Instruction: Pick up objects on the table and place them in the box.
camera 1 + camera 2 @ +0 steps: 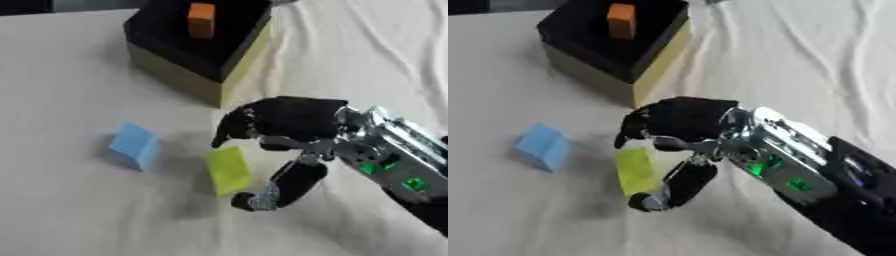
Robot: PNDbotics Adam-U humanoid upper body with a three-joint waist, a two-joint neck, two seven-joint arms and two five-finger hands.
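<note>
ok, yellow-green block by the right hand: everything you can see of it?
The yellow-green block is a flat-faced, matte slab, plain in colour, possibly foam. It stands tilted on the white cloth, casting a shadow to its left. The right hand is curled round it: fingers arch over its top edge, and the thumb comes in at its lower right side. It is not lifted off the cloth. It lies right of the blue block, apart from it.

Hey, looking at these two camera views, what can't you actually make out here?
- Right hand and yellow block: the fingers curl around the block in both views, but actual contact is hidden by the hand.
- Box: its far side is cut off by the top edge.
- Orange block in the box: its base is lost in the dark interior.
- Left hand: in neither view.
</note>
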